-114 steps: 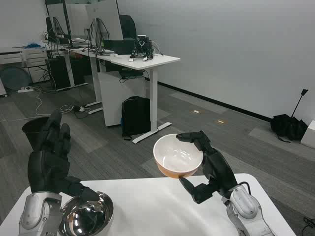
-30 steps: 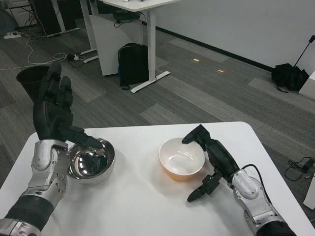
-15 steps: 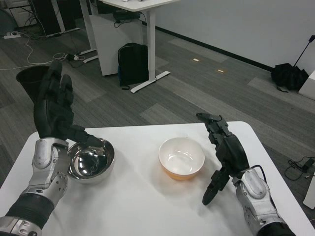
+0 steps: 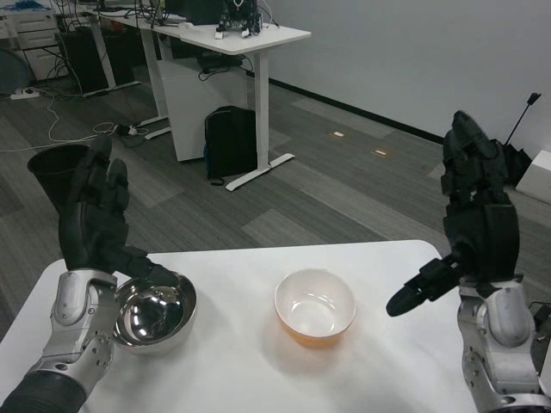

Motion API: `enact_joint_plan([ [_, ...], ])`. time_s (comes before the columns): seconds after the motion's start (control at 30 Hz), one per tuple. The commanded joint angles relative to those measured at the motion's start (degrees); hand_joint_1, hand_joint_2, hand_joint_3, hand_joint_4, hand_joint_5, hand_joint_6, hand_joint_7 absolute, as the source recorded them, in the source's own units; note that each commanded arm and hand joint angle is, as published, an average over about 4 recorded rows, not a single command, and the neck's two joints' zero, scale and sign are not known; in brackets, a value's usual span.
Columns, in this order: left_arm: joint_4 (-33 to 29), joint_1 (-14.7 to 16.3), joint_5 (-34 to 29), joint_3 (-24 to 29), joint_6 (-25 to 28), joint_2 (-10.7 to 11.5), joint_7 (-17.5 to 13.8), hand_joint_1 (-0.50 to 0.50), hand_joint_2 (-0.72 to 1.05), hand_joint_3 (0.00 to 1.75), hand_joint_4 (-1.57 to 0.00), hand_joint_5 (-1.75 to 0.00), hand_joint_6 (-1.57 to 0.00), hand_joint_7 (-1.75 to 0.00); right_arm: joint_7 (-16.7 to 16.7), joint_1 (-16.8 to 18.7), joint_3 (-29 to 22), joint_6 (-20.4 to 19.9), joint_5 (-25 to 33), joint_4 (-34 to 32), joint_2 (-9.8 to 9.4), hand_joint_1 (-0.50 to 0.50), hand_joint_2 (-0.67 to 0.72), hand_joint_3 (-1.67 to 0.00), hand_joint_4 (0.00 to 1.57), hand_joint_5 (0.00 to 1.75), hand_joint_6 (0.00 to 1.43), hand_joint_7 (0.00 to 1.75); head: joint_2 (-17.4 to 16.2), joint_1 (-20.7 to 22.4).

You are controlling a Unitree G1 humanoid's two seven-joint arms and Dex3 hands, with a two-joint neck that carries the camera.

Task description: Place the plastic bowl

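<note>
— Can you read any writing, label or number anywhere?
— No. You won't find legible text on anything in view; whatever is on the far desks is too small.

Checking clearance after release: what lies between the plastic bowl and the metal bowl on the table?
Nothing: in the head view, only bare white table separates the plastic bowl from the metal bowl; they stand apart.

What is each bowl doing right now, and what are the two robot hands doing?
plastic bowl: upright on the white table, empty, nothing touching it.
metal bowl: upright on the table, empty, next to the left robot hand.
left robot hand: raised, fingers apart, holding nothing.
right robot hand: raised, fingers apart, holding nothing.
</note>
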Motion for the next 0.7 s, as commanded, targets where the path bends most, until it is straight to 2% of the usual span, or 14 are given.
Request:
enact_joint_plan([
  [0.03, 0.2, 0.0, -0.3, 0.1, 0.0, 0.2, -0.5, -0.39, -0.48, 0.0, -0.34, 0.0, -0.35, 0.0, -1.0, -3.1, 0.0, -0.7, -0.8, -1.2, -0.84, -0.46, 0.6, 0.0, 0.0, 0.0, 0.0, 0.0, 1.9, 0.6],
  [0.23, -0.4, 1.0, -0.2, 1.1, -0.2, 0.2, -0.5, -0.39, -0.5, 0.0, -0.32, 0.0, -0.34, 0.0, -2.0, -6.4, 3.4, -1.2, -1.2, 0.2, -1.17, -0.46, 0.6, 0.0, 0.0, 0.0, 0.0, 0.0, 4.8, 2.1],
  [0.47, -0.7, 1.3, -0.2, 1.5, -0.5, 0.2, -0.5, -0.39, -0.55, 0.0, -0.3, 0.0, -0.34, 0.0, -2.4, -8.1, 6.3, -1.2, -1.5, 1.4, -1.28, -0.46, 0.6, 0.0, 0.0, 0.0, 0.0, 0.0, 5.3, 2.5],
  [0.6, -1.4, 1.4, -0.2, 1.5, -0.6, 0.2, -0.5, -0.39, -0.46, 0.02, -0.3, 0.0, -0.35, 0.0, -2.4, -8.7, 8.7, -1.2, -1.5, 2.6, -1.39, -0.46, 0.6, 0.0, 0.0, 0.0, 0.0, 0.0, 5.7, 2.6],
  [0.7, -1.8, 1.5, -0.2, 1.7, -0.7, 0.2, -0.5, -0.39, -0.52, 0.0, -0.31, 0.0, -0.35, 0.0, -2.4, -8.8, 9.3, -1.2, -1.5, 3.0, -1.44, -0.46, 0.6, 0.0, 0.0, 0.0, 0.0, 0.0, 6.3, 2.7],
])
